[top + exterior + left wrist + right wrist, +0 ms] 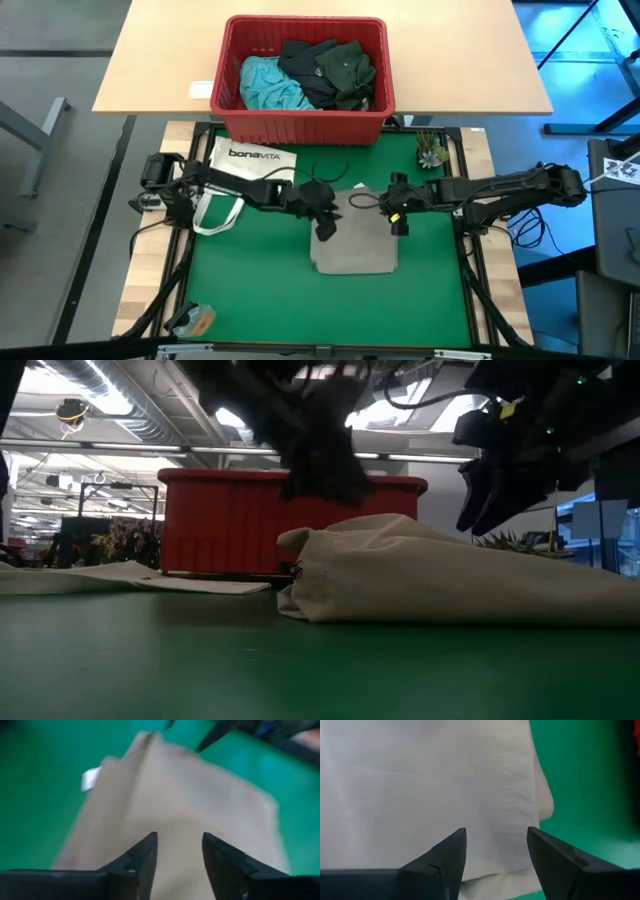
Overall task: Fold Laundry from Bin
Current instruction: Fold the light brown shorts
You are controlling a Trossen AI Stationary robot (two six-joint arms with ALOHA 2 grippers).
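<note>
A khaki-tan garment (354, 235) lies folded into a rectangle on the green mat, seen also in the low view (450, 575). My left gripper (325, 226) hovers open above its left edge, clear of the cloth (190, 810). My right gripper (399, 222) hangs open above the garment's right part (445, 785), also clear. The red bin (305, 122) stands on the wooden table beyond the mat and holds a turquoise garment (268, 82) and dark garments (335, 70).
A white "bonaVITA" tote bag (245, 170) lies flat at the mat's far left. A small plant (432, 152) sits at the far right corner. An orange object (195, 320) lies near the front left corner. Bare green mat (300, 310) spreads in front of the garment.
</note>
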